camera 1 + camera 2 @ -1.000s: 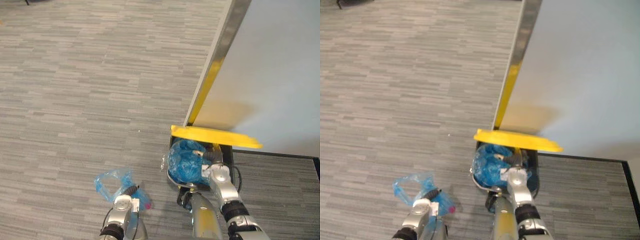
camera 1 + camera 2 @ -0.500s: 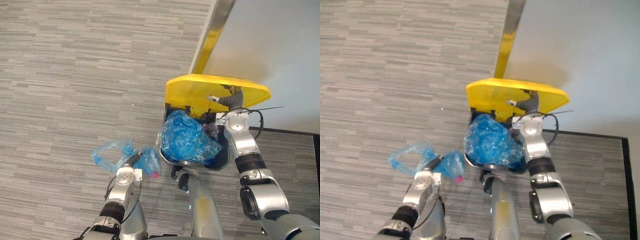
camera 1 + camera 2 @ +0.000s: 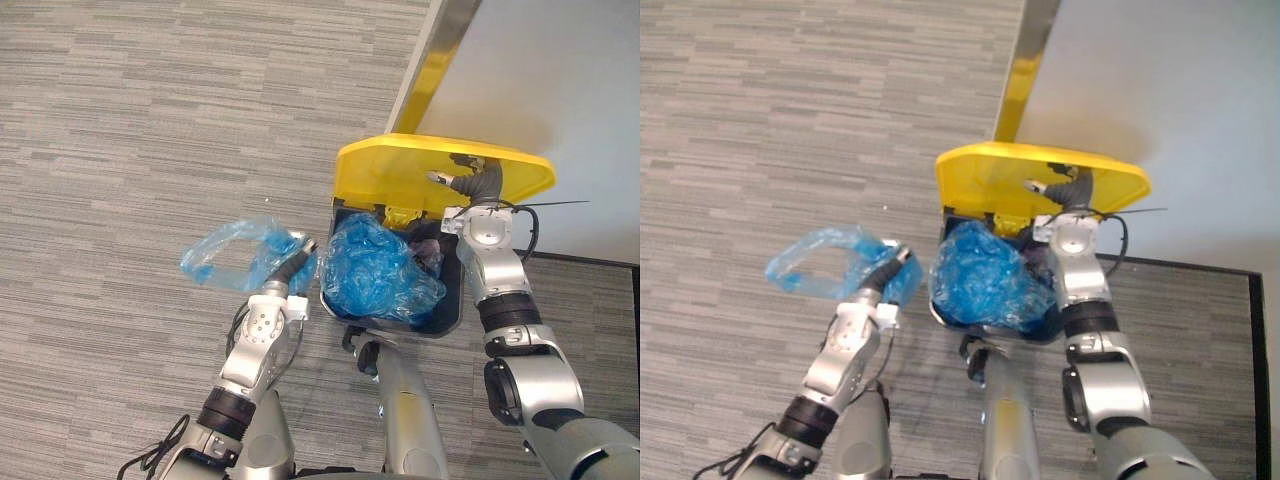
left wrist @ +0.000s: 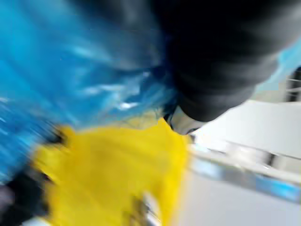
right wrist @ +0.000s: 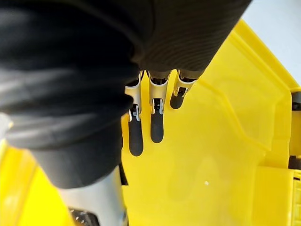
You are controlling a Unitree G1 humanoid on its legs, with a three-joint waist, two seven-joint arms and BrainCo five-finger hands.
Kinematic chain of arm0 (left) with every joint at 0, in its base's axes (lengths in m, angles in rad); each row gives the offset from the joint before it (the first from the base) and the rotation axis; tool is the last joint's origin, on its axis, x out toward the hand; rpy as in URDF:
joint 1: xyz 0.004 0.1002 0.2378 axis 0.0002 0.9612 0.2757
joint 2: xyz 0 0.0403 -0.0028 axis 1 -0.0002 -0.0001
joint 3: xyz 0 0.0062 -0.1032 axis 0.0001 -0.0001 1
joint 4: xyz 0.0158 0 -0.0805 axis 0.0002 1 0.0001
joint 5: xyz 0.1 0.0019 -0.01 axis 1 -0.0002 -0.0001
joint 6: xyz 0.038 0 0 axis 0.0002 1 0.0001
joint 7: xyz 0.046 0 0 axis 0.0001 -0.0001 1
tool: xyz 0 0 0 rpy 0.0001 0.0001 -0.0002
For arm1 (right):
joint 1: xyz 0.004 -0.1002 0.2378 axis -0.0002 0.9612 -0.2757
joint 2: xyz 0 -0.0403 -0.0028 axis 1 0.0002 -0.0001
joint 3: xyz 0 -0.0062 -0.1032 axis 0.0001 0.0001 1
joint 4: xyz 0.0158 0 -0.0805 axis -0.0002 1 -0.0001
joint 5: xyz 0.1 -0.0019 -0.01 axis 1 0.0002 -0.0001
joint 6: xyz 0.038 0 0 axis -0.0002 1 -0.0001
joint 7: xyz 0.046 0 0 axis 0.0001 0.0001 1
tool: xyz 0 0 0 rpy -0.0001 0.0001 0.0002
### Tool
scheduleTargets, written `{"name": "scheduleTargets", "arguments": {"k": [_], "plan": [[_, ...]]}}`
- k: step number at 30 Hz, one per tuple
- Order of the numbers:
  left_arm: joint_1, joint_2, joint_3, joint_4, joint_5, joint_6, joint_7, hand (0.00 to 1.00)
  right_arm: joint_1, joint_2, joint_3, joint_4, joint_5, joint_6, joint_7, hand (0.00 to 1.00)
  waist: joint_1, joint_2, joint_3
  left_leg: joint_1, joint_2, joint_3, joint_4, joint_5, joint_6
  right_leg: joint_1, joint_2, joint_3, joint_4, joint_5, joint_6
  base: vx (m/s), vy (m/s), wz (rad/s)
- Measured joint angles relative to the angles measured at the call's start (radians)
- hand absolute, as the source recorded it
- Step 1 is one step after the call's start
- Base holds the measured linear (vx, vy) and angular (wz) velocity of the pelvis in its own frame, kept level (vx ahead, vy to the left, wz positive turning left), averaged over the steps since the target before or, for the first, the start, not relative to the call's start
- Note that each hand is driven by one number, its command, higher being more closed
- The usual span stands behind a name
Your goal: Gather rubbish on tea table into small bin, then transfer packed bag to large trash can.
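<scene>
Left hand (image 3: 291, 272): buried in the small blue bag (image 3: 232, 254); its fingers are closed, gripping the plastic. Bag: thin, translucent, crinkled film with an open loop at its 9 o'clock end. It is over the floor just beside the large trash can (image 3: 445, 318), at the can's 9 o'clock.
Right hand (image 3: 470, 186): fingers (image 5: 156, 128) straight, laid flat against the underside of the yellow lid (image 3: 400, 175), grasping nothing.
Lid: smooth moulded plastic, raised at the can's 12 o'clock.
Can: dark, boxy, mouth stuffed with a rumpled blue liner (image 3: 375, 275).
Floor (image 3: 150, 120): grey striped carpet.
Wall (image 3: 560, 80): pale, plain, at 1 o'clock, edged by a metal strip (image 3: 447, 40).
</scene>
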State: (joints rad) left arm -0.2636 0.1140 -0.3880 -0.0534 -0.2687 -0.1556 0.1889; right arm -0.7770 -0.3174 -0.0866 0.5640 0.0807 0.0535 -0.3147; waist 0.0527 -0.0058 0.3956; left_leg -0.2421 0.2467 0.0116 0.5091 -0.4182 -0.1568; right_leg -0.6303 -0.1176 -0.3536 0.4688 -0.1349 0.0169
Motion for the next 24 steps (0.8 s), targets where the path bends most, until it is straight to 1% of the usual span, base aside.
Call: {"name": "scheduleTargets", "arguments": {"k": [1,4,8,12,14,15,18,20,22,24], "plan": [[0.000,-0.001,-0.005,-0.013,-0.001,-0.007,-0.001,1.00,0.000,0.000,-0.001,0.000,0.000,0.000,0.001,0.00,0.000,0.000,0.000,0.001,-0.001,0.001,0.000,0.000,0.000,0.000,0.000,0.001,0.000,0.000,0.000,0.02,0.036,-0.03],[-0.024,-0.002,-0.079,-0.067,-0.009,-0.009,-0.007,1.00,-0.010,0.000,-0.015,0.005,0.001,0.006,0.004,0.00,-0.004,-0.001,0.001,0.001,-0.005,0.005,0.003,0.000,0.000,0.000,-0.005,0.005,0.001,0.001,0.000,0.02,0.039,-0.01],[-0.135,-0.008,-0.160,-0.077,-0.004,-0.009,0.002,1.00,-0.038,0.002,-0.030,0.030,0.002,0.013,0.003,0.00,-0.007,-0.009,0.005,0.001,-0.013,0.007,0.004,0.006,-0.012,0.000,-0.010,0.010,0.001,0.003,-0.004,0.01,0.028,0.00],[-0.201,-0.046,-0.191,-0.084,0.019,-0.009,0.003,1.00,-0.055,0.004,-0.030,0.043,0.002,0.017,0.004,0.00,-0.018,-0.012,0.007,0.001,-0.018,0.009,0.005,0.006,-0.011,0.000,-0.016,0.013,0.002,0.003,-0.003,0.02,0.037,0.01],[-0.217,-0.072,-0.192,-0.068,0.054,-0.007,0.004,1.00,-0.059,0.004,-0.031,0.043,0.003,0.017,0.004,0.00,-0.026,-0.012,0.007,0.000,-0.022,0.011,0.003,0.005,-0.011,-0.003,-0.019,0.015,0.001,0.003,-0.003,0.03,0.039,0.01],[-0.227,-0.078,-0.195,-0.049,0.059,-0.007,0.004,1.00,-0.060,0.004,-0.031,0.043,0.003,0.018,0.004,0.00,-0.028,-0.012,0.007,0.000,-0.024,0.012,0.002,0.005,-0.010,-0.004,-0.019,0.016,0.001,0.003,-0.003,0.03,0.036,-0.02],[-0.279,-0.091,-0.195,0.083,0.094,0.000,0.004,1.00,-0.082,0.004,-0.031,0.040,0.001,0.018,0.003,0.00,-0.031,-0.014,0.008,-0.009,-0.031,0.029,0.002,0.004,-0.009,-0.024,-0.019,0.034,0.000,0.008,0.005,0.02,0.027,-0.11],[-0.313,-0.097,-0.189,0.203,0.114,0.026,0.003,1.00,-0.111,0.006,-0.028,0.032,0.000,0.018,0.002,0.00,-0.045,-0.016,0.009,-0.036,-0.034,0.035,0.007,0.004,-0.012,-0.050,-0.019,0.042,-0.004,0.015,0.016,0.02,0.019,-0.10],[-0.326,-0.104,-0.182,0.317,0.122,0.058,0.004,1.00,-0.119,0.007,-0.023,0.025,0.000,0.018,0.002,0.00,-0.055,-0.021,0.012,-0.040,-0.032,0.040,0.009,0.006,-0.015,-0.058,-0.016,0.045,-0.005,0.017,0.014,0.04,0.013,-0.11],[-0.331,-0.112,-0.166,0.395,0.130,0.079,0.004,1.00,-0.119,0.008,-0.013,-0.004,-0.001,0.020,0.002,0.00,-0.058,-0.025,0.017,-0.045,-0.029,0.062,0.014,0.006,-0.016,-0.073,-0.007,0.057,-0.005,0.019,0.010,0.05,0.005,-0.17]]}}
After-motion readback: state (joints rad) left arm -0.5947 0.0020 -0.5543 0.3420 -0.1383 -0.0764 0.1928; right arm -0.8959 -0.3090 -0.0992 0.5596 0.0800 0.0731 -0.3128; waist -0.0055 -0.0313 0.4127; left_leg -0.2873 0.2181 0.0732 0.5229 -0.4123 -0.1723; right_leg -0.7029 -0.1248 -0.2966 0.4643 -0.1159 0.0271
